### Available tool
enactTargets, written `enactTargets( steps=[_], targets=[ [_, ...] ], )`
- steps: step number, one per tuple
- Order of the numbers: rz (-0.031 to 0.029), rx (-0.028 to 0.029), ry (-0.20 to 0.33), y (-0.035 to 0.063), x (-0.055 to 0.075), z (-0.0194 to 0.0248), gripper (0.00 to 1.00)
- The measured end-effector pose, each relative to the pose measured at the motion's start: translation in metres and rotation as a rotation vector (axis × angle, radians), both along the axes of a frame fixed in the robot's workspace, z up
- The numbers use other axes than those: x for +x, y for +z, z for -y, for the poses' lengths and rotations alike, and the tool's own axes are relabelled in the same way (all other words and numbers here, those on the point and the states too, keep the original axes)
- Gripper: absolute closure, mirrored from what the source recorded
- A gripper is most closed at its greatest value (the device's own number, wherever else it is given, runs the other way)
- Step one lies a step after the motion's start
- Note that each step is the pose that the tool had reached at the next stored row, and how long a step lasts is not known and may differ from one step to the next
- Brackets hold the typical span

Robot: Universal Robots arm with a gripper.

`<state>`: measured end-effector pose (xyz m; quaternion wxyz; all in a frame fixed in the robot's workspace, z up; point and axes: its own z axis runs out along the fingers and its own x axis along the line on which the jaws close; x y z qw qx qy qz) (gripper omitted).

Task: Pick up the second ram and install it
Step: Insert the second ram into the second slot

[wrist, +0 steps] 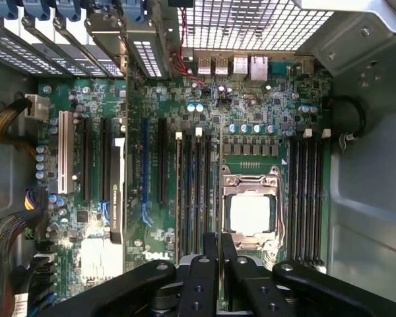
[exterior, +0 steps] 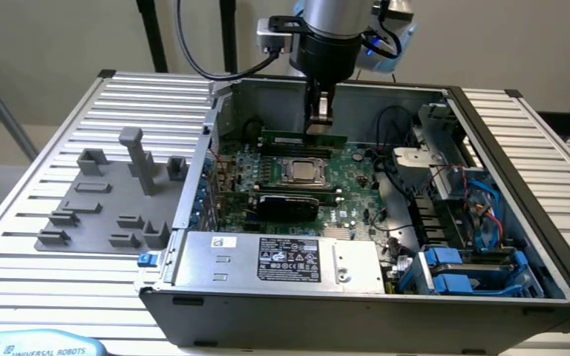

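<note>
A green ram stick (exterior: 287, 139) is held on edge in my gripper above the slots just beyond the CPU socket (exterior: 303, 172) inside the open computer case. I cannot tell whether it is the second ram. My gripper (exterior: 320, 124) hangs straight down above those slots and the socket. In the wrist view the gripper (wrist: 219, 239) is high over the motherboard. Its black fingertips (wrist: 211, 243) are almost together and I see the thin edge of the ram stick between them. Long black memory slots (wrist: 307, 191) run on one side of the CPU socket (wrist: 251, 214), and more slots (wrist: 195, 191) run on the other.
A grey tray of plastic blocks (exterior: 107, 215) lies on the ribbed table at the exterior view's left. The case walls (exterior: 483, 133) box in the board. A power supply (exterior: 275, 259) sits at the front, blue drive carriers (exterior: 463, 271) at the right, and cable bundles (wrist: 6, 251) beside the board.
</note>
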<state>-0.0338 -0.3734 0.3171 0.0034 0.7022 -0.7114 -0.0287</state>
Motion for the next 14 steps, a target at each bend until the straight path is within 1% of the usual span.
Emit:
enactTargets(
  steps=[4,12,14],
  targets=[
    [0.0017,-0.0001,-0.003,-0.0073,0.000,0.0000,0.86],
    [0.0108,-0.0002,-0.027,-0.0219,-0.001,0.0001,0.86],
    [0.0115,-0.0012,-0.029,-0.0255,-0.001,0.0001,0.86]
  ],
)
